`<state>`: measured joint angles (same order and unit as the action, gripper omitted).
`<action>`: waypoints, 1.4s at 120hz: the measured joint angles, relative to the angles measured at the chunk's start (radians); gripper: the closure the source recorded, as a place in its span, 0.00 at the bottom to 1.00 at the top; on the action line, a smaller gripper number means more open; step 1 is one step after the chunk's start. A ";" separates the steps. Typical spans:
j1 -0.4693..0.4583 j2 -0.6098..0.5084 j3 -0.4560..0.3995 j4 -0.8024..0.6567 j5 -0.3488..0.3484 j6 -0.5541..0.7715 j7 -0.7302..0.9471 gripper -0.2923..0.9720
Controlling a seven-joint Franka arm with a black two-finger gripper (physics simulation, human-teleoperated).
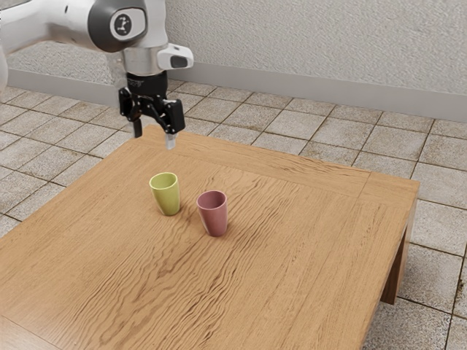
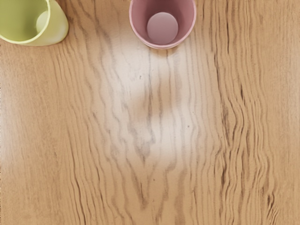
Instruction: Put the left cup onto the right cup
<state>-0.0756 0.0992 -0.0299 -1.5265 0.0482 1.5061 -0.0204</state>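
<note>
A yellow-green cup [image 1: 166, 193] stands upright on the wooden table [image 1: 219, 292], on the exterior view's left of a pink cup [image 1: 212, 213], also upright; a small gap separates them. My gripper [image 1: 153, 137] hangs open and empty above the table's far edge, well behind and above the green cup. In the wrist view I look down into the green cup [image 2: 28, 22] and the pink cup [image 2: 162, 23], both with their mouths up.
The table's far edge runs just under my hand and its right edge [image 1: 408, 197] drops to a tiled floor [image 1: 66, 146]. Bare wood stretches in front of the cups.
</note>
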 joint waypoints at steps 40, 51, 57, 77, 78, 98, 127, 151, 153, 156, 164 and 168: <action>0.004 0.006 0.000 0.000 0.009 0.016 0.001 0.23; 0.012 0.015 0.002 0.001 0.010 0.025 0.001 0.23; 0.018 0.026 0.003 0.003 0.011 0.030 0.002 0.23; 0.044 0.076 0.010 0.009 0.007 0.046 0.001 0.23; 0.044 0.078 0.010 0.009 0.007 0.047 0.001 0.23; 0.045 0.106 0.014 0.009 0.008 0.070 -0.001 0.23; 0.077 0.158 0.015 0.007 0.003 0.110 -0.005 0.23; 0.115 0.202 0.014 0.008 0.002 0.154 -0.004 0.25; 0.119 0.207 0.014 0.008 0.003 0.158 -0.003 0.25; 0.123 0.213 0.014 0.008 0.004 0.164 -0.003 0.25; 0.131 0.228 0.013 0.009 0.006 0.181 -0.001 0.26; 0.134 0.237 0.013 0.010 0.007 0.190 0.000 0.26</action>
<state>0.0585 0.3365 -0.0173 -1.5166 0.0553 1.6958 -0.0201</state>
